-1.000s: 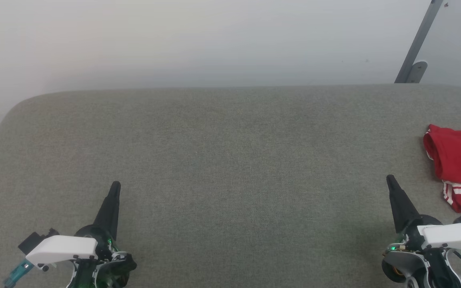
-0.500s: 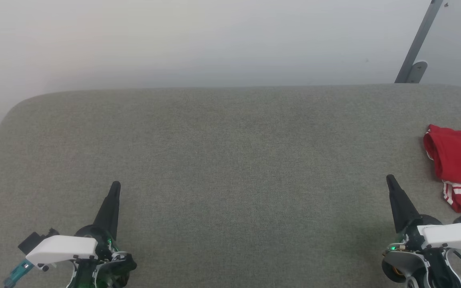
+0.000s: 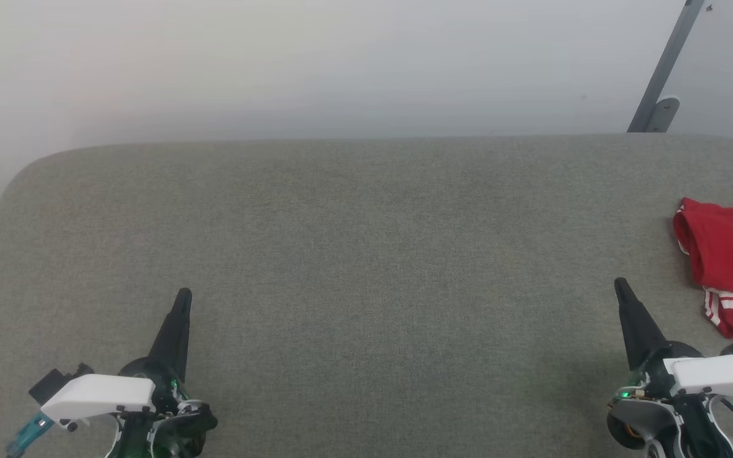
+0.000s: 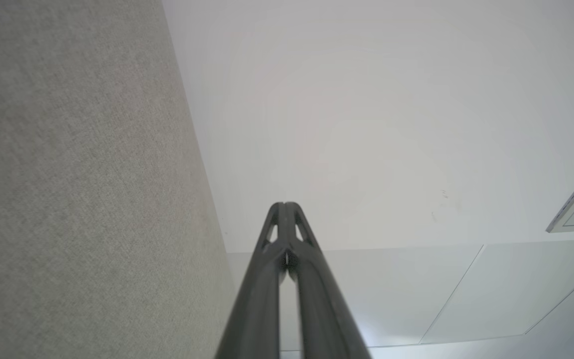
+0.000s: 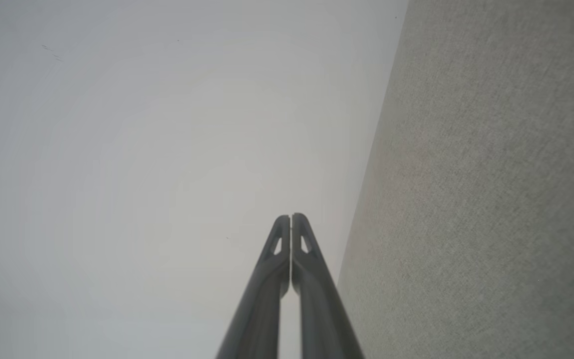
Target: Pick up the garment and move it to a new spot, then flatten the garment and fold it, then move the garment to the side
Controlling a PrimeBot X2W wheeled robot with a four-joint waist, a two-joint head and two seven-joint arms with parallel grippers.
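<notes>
One folded red garment (image 3: 728, 254) beyond, rightward of right tool (image 3: 621, 285)

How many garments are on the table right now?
1. The garment lies folded at the far right of the table, just beyond the right gripper, cut off by the head view's edge. More could lie outside the frame.
</notes>
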